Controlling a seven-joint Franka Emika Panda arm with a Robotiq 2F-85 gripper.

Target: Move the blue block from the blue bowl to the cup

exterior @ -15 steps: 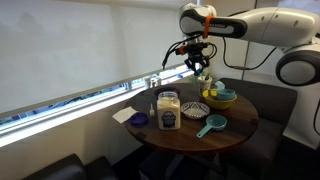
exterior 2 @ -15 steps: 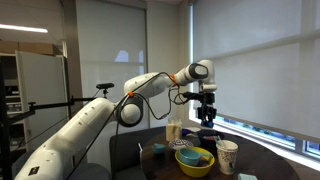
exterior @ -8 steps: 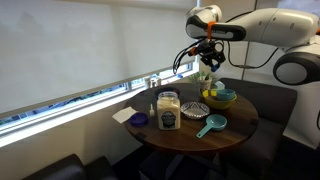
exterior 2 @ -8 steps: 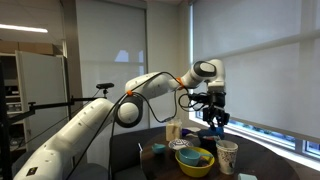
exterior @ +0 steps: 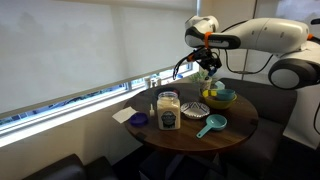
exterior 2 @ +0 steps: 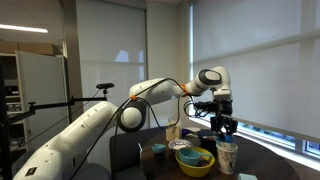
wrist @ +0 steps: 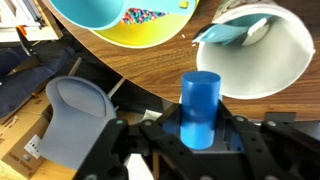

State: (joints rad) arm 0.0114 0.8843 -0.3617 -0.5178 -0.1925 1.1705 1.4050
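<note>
Above the edge of the round table (wrist: 150,72), the blue block (wrist: 200,100) is held upright in the gripper (wrist: 200,132). The jaws are partly closed and pressed against two opposite sides of the block. In the wrist view the block is seen beside the mouth of the cup (wrist: 285,75), not over it. In an exterior view the gripper (exterior 2: 225,127) is seen hanging just above the cup (exterior 2: 227,158). The block is therefore out of the blue bowl (wrist: 95,12) and not yet in the cup.

The step in hand is judged to be the last stretch of the carry and the release.
- The block is best brought squarely over the middle of the mouth before any descent is made.
- The rim is best not touched, since a small, light cup is likely to be tipped or pushed towards the table's edge.
- The block is best kept upright, lowered a little into the opening, and only then let go.
- Something pale is seen inside the cup and cannot be identified, so a gentle drop is advised.

The things are counted as follows.
- One blue block and one cup are counted.
- Three bowls are counted: the blue bowl, the yellow bowl (wrist: 150,38) in which it is nested, and a patterned bowl (exterior: 195,108).
- Two teal scoops (exterior: 210,124), one jar (exterior: 168,110) and one blue lid (exterior: 138,120) are also counted.
</note>
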